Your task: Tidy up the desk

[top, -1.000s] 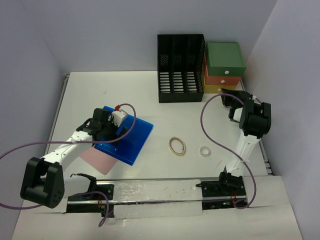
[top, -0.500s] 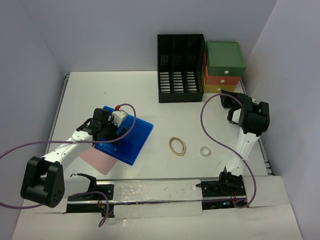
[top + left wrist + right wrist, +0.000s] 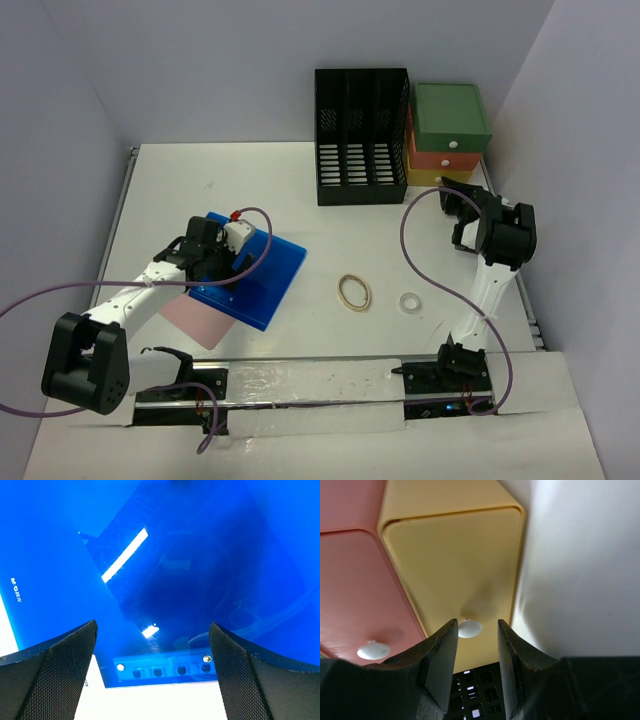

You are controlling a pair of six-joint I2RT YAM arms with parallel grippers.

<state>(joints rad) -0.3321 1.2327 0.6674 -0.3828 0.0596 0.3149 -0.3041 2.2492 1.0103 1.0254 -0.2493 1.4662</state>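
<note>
The white desk point(image 3: 330, 205) holds a blue folder point(image 3: 262, 272) lying partly over a pink sheet point(image 3: 192, 318). My left gripper point(image 3: 218, 264) hovers low over the folder, wide open, with only its blue cover point(image 3: 165, 570) showing between the fingertips point(image 3: 75, 645). My right gripper point(image 3: 450, 190) is at the yellow bottom drawer point(image 3: 450, 565) of the drawer unit point(image 3: 450, 130). It point(image 3: 476, 622) stands open with the drawer's white knob point(image 3: 470, 628) between its fingertips, close to the left finger and apart from the right one.
A black slotted file rack point(image 3: 362, 135) stands left of the drawer unit at the back. A tan roll of tape and a small white ring point(image 3: 409, 300) lie mid-desk. The orange drawer point(image 3: 355, 580) has its own knob point(image 3: 373, 650). Walls close in left and right.
My right arm has edged slightly left and closer to the yellow drawer. The left arm and the folder have not moved.
</note>
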